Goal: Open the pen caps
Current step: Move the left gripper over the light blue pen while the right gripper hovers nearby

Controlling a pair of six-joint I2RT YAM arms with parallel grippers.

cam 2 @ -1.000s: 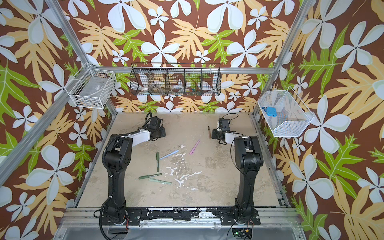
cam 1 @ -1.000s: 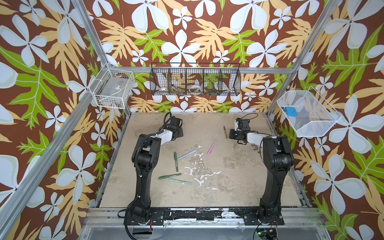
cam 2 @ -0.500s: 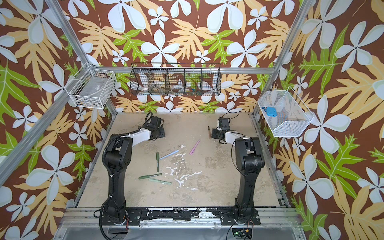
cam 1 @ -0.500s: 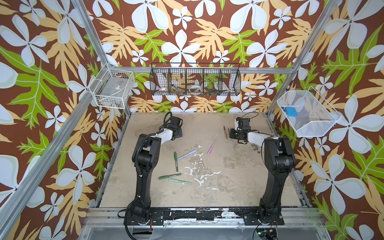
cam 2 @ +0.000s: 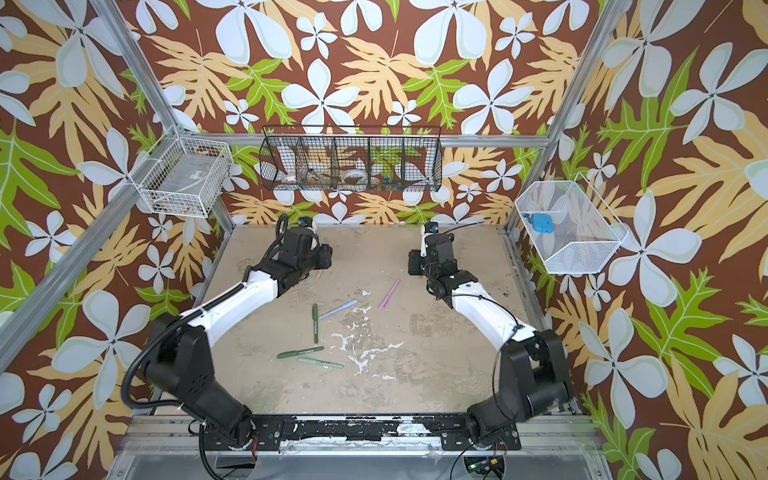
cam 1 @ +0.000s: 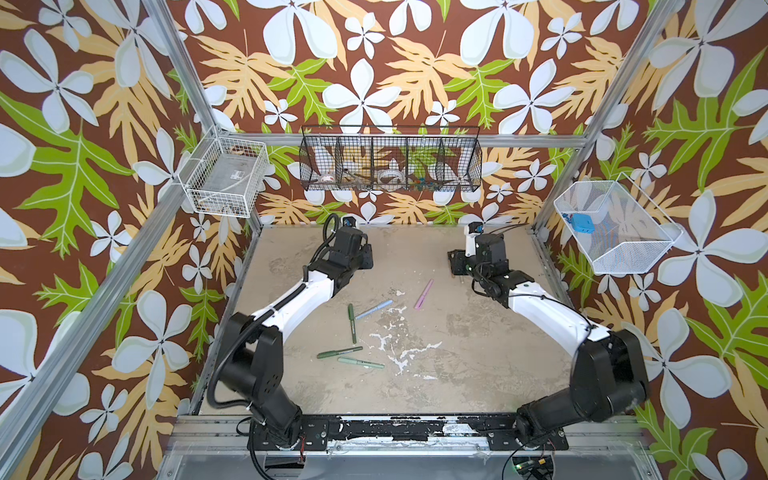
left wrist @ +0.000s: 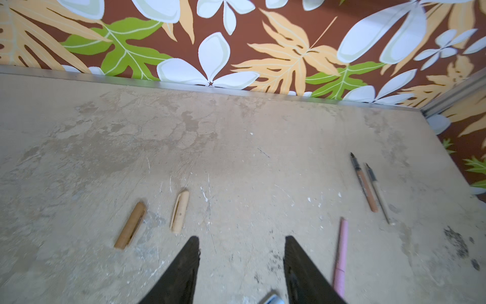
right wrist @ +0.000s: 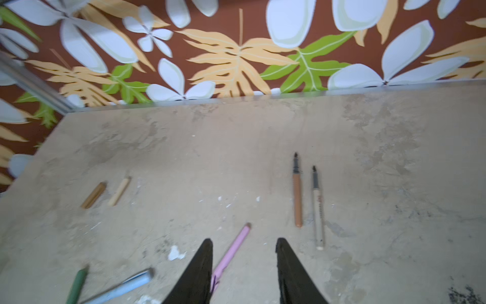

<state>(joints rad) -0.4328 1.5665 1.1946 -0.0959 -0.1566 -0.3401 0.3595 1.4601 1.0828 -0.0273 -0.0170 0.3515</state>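
Ahead of left pincer, apart: brown cap, beige cap; right pincer apart, near pink pen

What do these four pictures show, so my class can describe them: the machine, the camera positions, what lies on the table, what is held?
Two robot arms with two-fingered grippers stand at a table. Two pictures look down from overhead; two come from cameras on the wrists. The left gripper and the right gripper are open, holding nothing. On the table lie a brown cap, a beige cap, the uncapped brown pen and beige pen, and a capped pink pen, light blue pen and three green pens.
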